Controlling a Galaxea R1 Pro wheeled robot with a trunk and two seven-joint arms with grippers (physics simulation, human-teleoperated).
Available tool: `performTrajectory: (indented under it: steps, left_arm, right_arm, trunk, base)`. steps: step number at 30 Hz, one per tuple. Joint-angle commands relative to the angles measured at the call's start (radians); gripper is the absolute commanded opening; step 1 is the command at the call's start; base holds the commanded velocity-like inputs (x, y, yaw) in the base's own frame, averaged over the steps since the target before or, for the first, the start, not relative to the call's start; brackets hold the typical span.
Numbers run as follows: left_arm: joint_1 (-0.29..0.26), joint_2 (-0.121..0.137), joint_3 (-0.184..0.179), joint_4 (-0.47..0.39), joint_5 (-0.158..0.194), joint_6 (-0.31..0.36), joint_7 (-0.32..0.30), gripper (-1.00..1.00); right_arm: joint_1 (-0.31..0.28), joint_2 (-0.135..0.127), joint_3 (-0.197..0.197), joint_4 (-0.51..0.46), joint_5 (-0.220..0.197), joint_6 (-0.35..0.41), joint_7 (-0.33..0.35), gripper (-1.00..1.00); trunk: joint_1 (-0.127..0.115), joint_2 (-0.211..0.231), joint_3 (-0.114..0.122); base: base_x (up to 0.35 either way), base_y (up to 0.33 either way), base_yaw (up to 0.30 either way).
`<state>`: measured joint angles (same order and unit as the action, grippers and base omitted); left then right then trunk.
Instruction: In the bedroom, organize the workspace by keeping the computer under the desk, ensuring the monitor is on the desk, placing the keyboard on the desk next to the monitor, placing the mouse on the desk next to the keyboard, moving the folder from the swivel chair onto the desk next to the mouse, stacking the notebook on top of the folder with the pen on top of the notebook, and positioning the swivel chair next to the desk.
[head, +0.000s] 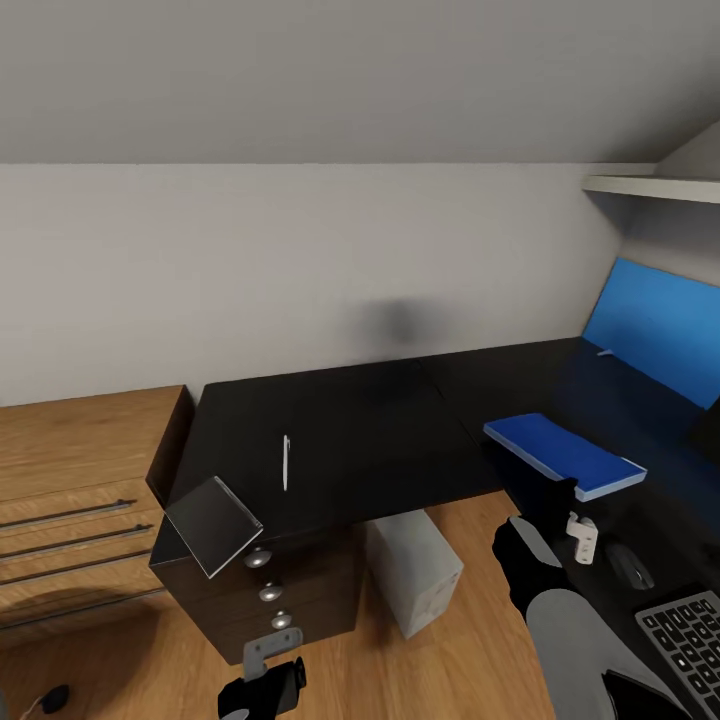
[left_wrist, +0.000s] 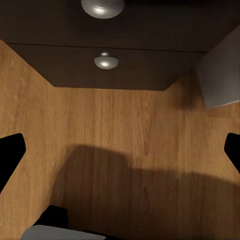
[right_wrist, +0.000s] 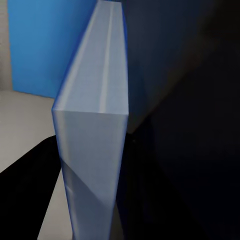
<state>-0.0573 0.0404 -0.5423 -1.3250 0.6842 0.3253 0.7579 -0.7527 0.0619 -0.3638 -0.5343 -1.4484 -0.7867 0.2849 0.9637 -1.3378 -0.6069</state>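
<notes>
Holding the blue folder (head: 565, 455) low over the desk (head: 360, 430), the right gripper (head: 548, 505) is clamped on its near edge, the pale page edge right at the wrist camera. Under the desk stands the computer (head: 415, 572). At the desk's near left corner the notebook (head: 213, 524) overhangs, risking a fall if bumped. Near the folder's landing spot sit the mouse, then the keyboard; a crooked release could shove them. Left of the folder lies the pen (head: 286, 462). The left gripper (head: 262, 683) hangs spread wide by the drawer knobs (left_wrist: 106, 61).

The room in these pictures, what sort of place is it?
Likely a home office corner under a sloped ceiling: a black L-shaped desk with a keyboard and mouse on it, and a computer tower on the wood floor beneath.
</notes>
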Motion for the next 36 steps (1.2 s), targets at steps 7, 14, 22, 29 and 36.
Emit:
performTrajectory:
  steps: [7, 14, 22, 29, 36]
  left_arm:
    - [-0.001, 0.001, -0.004, -0.002, 0.006, 0.004, 0.008, 1.0]
    - [-0.001, 0.001, -0.004, -0.002, 0.008, 0.004, 0.008, 1.0]
    - [-0.001, 0.001, -0.003, -0.001, 0.009, 0.004, 0.008, 1.0]
    - [-0.001, 0.001, -0.003, -0.001, 0.009, 0.004, 0.007, 1.0]
    - [-0.001, 0.001, -0.008, 0.0, 0.009, 0.004, 0.006, 1.0]
  right_arm:
    - [0.0, -0.002, -0.009, 0.063, -0.062, 0.009, 0.003, -1.0]
    - [0.0, -0.002, -0.009, 0.063, -0.063, 0.009, 0.003, -1.0]
    - [0.0, -0.002, -0.009, 0.062, -0.063, 0.009, 0.004, -1.0]
    - [0.0, -0.002, -0.009, 0.062, -0.063, 0.009, 0.005, -1.0]
    - [0.0, -0.002, -0.009, 0.062, -0.063, 0.009, 0.005, -1.0]
  trunk:
    - [0.0, 0.0, -0.001]
    - [0.0, 0.0, -0.001]
    - [0.0, 0.0, -0.001]
    - [-0.011, 0.021, 0.008]
    - [-0.038, 0.07, 0.03]
  base:
    - [0.0, 0.0, 0.0]
    - [0.0, 0.0, 0.0]
    - [0.0, 0.0, 0.0]
    - [0.0, 0.0, 0.0]
    - [0.0, 0.0, 0.0]
